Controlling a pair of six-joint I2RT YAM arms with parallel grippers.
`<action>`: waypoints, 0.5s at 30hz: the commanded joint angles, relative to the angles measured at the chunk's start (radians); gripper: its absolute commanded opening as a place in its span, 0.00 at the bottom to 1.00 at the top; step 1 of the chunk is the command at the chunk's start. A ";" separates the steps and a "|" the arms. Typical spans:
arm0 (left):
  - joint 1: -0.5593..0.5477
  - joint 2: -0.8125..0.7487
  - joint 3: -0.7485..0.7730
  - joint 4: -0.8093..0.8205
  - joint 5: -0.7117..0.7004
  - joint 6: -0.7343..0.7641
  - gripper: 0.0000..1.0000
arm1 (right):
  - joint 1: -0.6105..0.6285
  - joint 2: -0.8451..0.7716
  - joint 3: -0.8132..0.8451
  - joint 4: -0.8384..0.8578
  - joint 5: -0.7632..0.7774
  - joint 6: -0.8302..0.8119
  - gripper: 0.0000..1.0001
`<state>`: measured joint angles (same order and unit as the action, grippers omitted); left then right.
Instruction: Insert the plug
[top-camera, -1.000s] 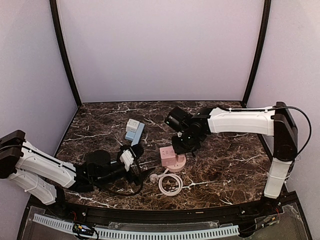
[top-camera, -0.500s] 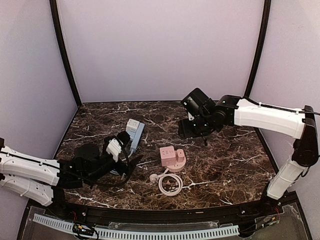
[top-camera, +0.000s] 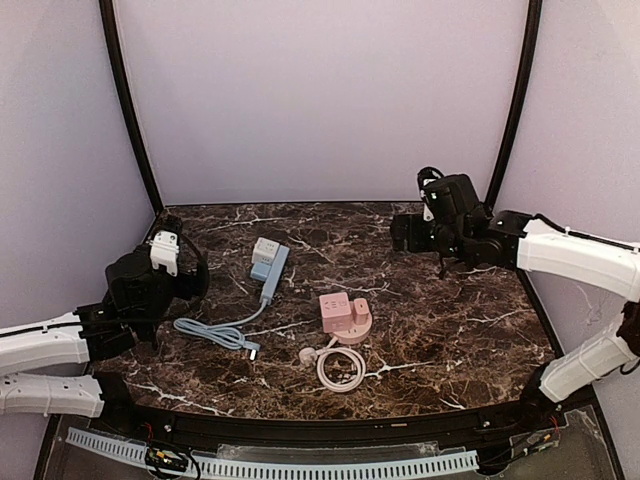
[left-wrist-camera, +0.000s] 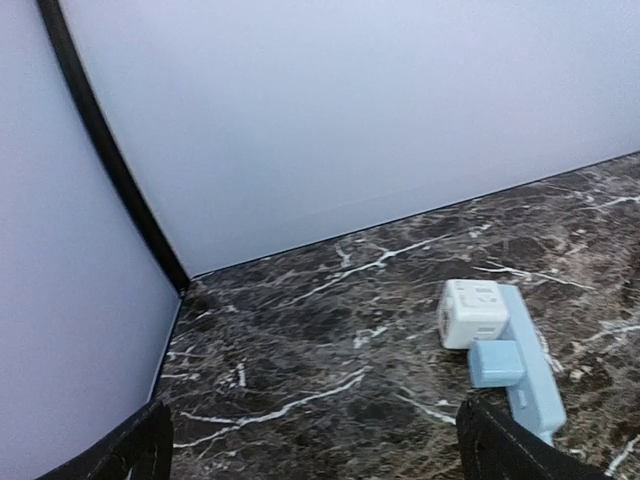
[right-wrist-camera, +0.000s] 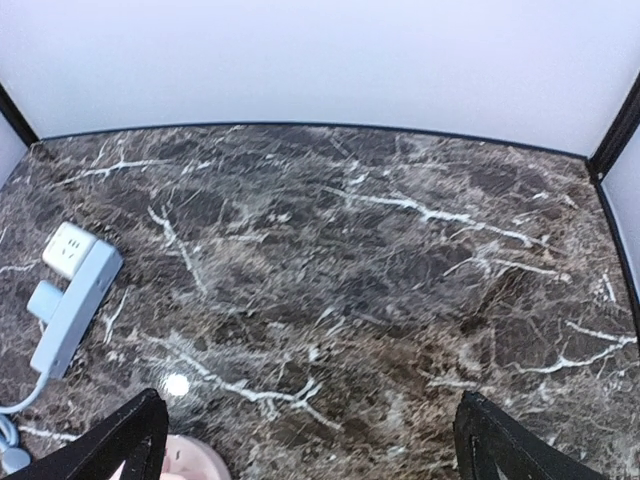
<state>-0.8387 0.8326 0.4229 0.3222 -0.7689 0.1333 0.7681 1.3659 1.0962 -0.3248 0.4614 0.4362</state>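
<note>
A pink socket block (top-camera: 344, 314) on a round pink base sits mid-table, its edge showing in the right wrist view (right-wrist-camera: 186, 458). In front lies a coiled white cable (top-camera: 341, 367) with its white plug (top-camera: 308, 354) loose on the marble. A blue power strip (top-camera: 270, 268) carries a white cube adapter (top-camera: 265, 248); its blue cable (top-camera: 214, 331) trails to the front left. My left gripper (top-camera: 175, 262) stands open and empty at the far left, the strip (left-wrist-camera: 531, 372) to its right. My right gripper (top-camera: 405, 232) stands open and empty at the back right.
Dark marble table (top-camera: 450, 330) enclosed by pale walls with black corner posts (top-camera: 132, 110). Both wrist views show bare marble between the fingertips: left gripper (left-wrist-camera: 320, 452), right gripper (right-wrist-camera: 315, 447). The blue strip and white cube also show in the right wrist view (right-wrist-camera: 76, 303).
The right gripper opened and drew back from the pink socket to the back right. The left arm pulled away from the table's front middle to the far left, uncovering the blue cable.
</note>
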 joint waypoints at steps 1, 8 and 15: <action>0.170 -0.043 -0.051 -0.013 -0.029 -0.029 0.99 | -0.080 -0.065 -0.115 0.227 0.103 -0.078 0.99; 0.490 -0.008 -0.114 0.091 0.014 -0.067 0.99 | -0.254 -0.135 -0.271 0.353 0.092 -0.125 0.99; 0.655 0.189 -0.179 0.346 0.134 -0.061 0.99 | -0.401 -0.194 -0.465 0.520 0.072 -0.150 0.99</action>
<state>-0.2417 0.9268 0.2710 0.5175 -0.7113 0.0952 0.4431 1.1862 0.7033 0.0563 0.5453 0.3061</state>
